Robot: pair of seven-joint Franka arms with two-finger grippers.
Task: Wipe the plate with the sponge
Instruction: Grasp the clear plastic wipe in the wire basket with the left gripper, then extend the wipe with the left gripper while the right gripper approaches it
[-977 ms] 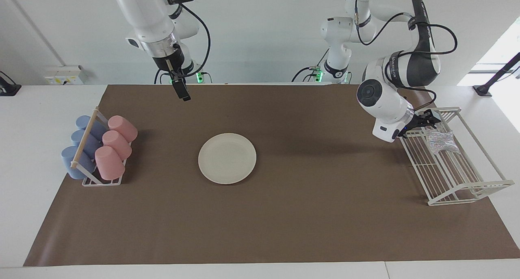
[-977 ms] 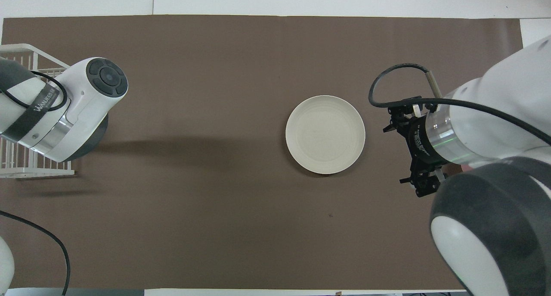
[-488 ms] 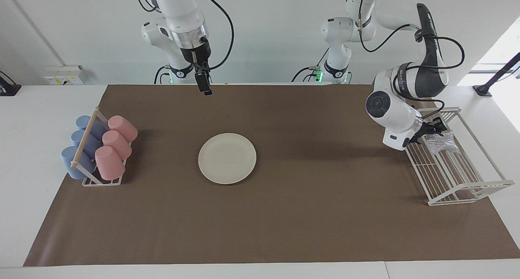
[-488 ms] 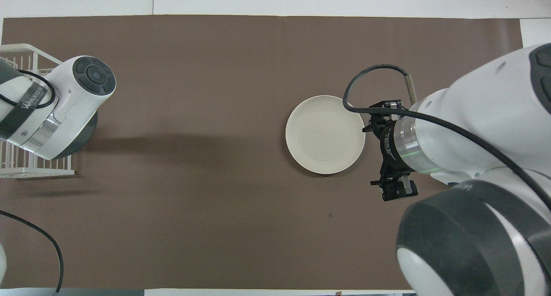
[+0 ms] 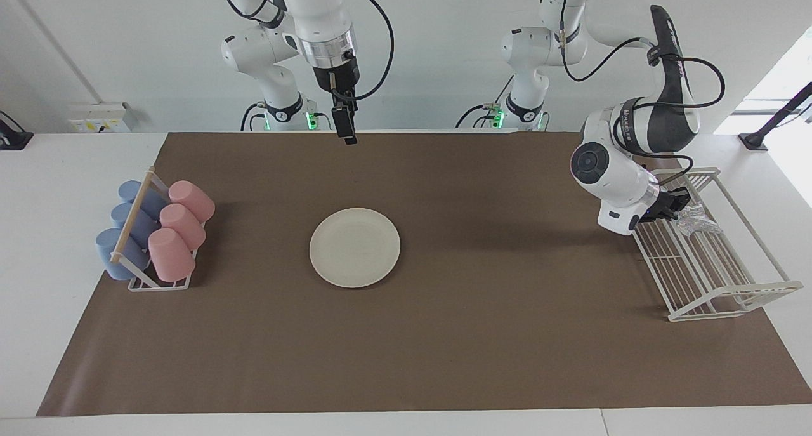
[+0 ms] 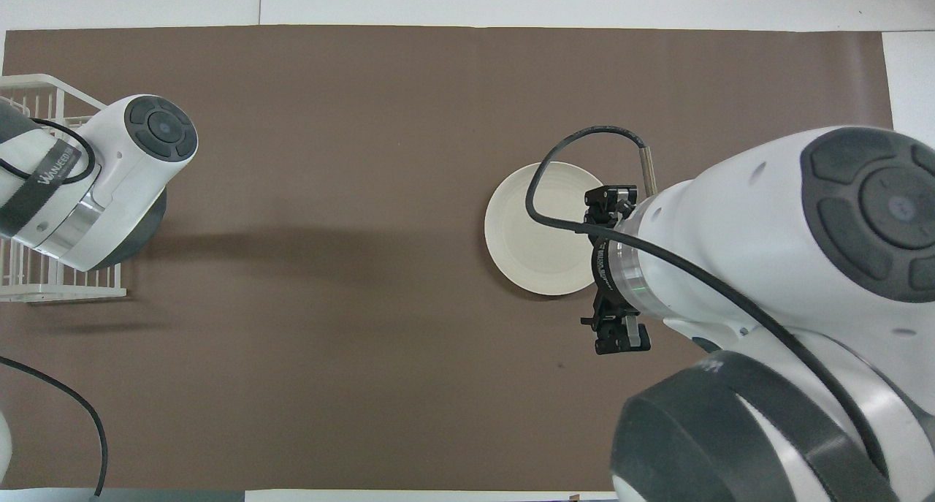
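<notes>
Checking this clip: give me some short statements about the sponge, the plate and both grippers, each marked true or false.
1. The sponge lies on the plate. False: it is in the white wire rack.
2. The left gripper is shut on the sponge. True.
3. The plate is bare. True.
4. The right gripper holds a pink cup. False: it is open, holding nothing.
5. The cup rack holds blue and pink cups. True.

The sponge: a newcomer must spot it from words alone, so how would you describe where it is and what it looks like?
Start at the white wire rack at the left arm's end of the brown mat. The sponge lies in the rack's end nearer the robots, with the left gripper shut on it. It is a small, crinkly, silvery-grey glittery pad, the only thing in the rack.
</notes>
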